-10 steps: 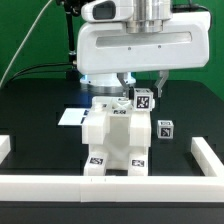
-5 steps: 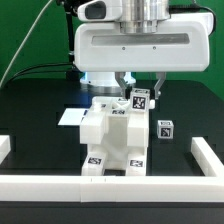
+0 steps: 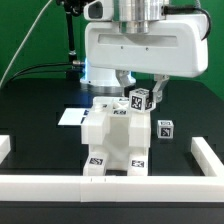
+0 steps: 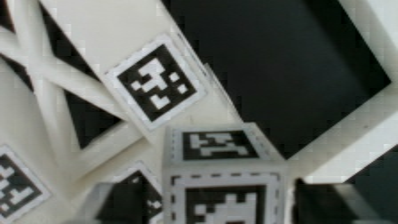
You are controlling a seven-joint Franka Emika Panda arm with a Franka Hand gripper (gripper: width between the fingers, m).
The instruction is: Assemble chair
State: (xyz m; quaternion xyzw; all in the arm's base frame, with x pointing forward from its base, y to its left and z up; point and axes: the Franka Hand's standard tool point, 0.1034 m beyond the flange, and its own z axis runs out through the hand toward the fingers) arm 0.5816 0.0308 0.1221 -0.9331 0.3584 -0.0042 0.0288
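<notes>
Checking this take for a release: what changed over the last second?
The gripper turned in place, and it seems to have opened, letting go of the small tagged cube, which now looks tilted atop the chair frame. The chair frame and the loose cube beside it stayed put.

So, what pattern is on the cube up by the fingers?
The cube carries black-and-white square tags on white; wrist view shows it best.

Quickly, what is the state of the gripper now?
Gripper: fingers on both sides of the small tagged cube; whether they grip it cannot be told.
</notes>
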